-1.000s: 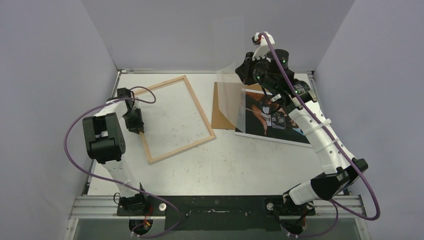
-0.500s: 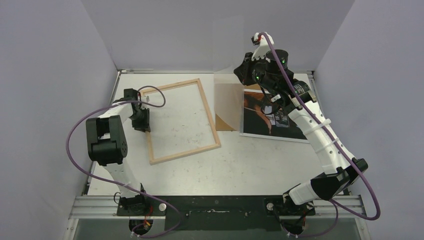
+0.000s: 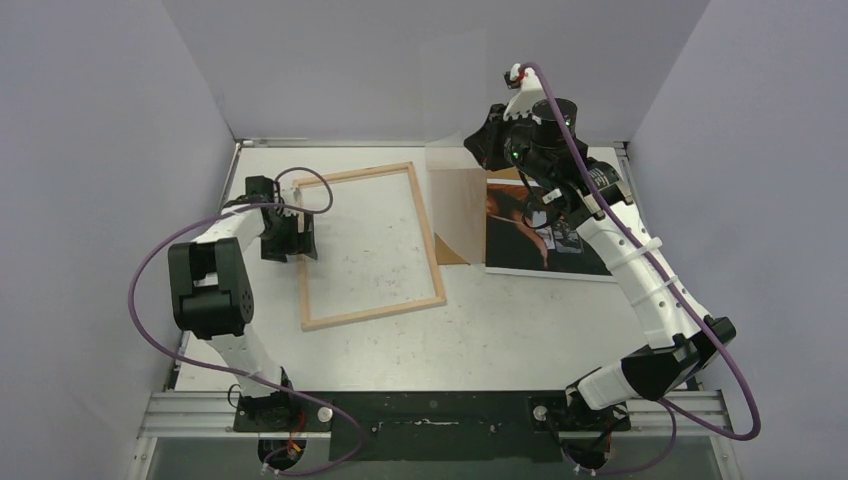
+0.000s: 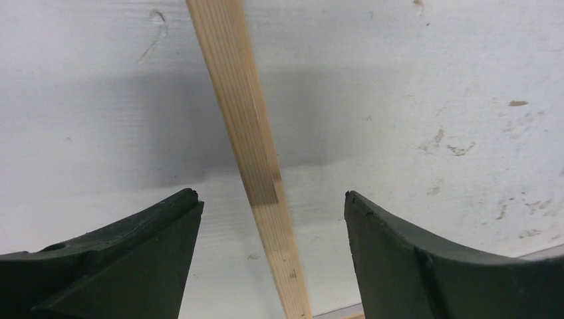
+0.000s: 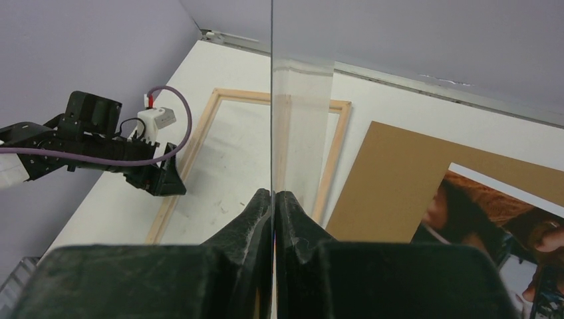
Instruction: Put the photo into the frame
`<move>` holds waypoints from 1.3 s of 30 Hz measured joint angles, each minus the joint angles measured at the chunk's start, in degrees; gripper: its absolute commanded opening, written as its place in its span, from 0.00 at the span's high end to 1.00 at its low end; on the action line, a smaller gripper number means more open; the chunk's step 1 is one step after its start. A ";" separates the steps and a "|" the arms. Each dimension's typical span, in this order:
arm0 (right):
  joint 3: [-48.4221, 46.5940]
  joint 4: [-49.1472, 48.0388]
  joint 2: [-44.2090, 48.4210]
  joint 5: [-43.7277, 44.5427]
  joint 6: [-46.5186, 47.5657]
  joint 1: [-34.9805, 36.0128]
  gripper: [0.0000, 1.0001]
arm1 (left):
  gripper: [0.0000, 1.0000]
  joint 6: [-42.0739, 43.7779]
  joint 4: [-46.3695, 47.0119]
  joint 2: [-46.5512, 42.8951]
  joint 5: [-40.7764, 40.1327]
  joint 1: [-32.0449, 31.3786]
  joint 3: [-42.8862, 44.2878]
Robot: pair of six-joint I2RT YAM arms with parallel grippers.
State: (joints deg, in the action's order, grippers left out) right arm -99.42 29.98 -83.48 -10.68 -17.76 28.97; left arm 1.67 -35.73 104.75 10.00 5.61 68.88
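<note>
Photo [image 3: 510,238] lies flat right of centre, beneath the right gripper [image 5: 273,199], which is pinched on the upright clear sheet [image 3: 455,190]; left gripper [image 4: 273,199], jaws apart, straddles the left rail of the frame [image 3: 428,240] at centre-left

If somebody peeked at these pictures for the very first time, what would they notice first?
Probably the clear sheet, held up on edge in the air by the right gripper just right of centre at the back of the table. Next is the pale wooden frame lying flat at middle left, with the left gripper open, its fingers on either side of one rail. The dark photo lies at the right, partly on a brown board.
</note>
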 measured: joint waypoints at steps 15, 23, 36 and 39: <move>-3.34 -0.44 -9.53 -6.99 -7.21 5.62 1.00 | 0.20 -12.52 11.08 -17.97 6.64 13.09 -5.99; -4.79 -12.28 -16.06 -16.35 -27.78 9.05 1.00 | 0.21 -21.38 10.32 -19.93 -1.49 12.66 -8.17; -11.23 -14.80 -28.37 -22.43 -43.71 9.03 1.00 | 0.21 -26.77 -2.32 -22.82 -27.39 14.62 -6.05; -14.62 -12.92 -33.27 -24.44 -42.93 9.11 1.00 | 0.22 -28.06 -2.67 -24.44 -29.49 16.00 -6.05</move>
State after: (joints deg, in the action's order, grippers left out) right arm -114.04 17.06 -116.75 -35.11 -60.69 38.09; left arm -26.39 -38.39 80.31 -19.49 21.61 62.83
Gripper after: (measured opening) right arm 0.030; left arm 0.788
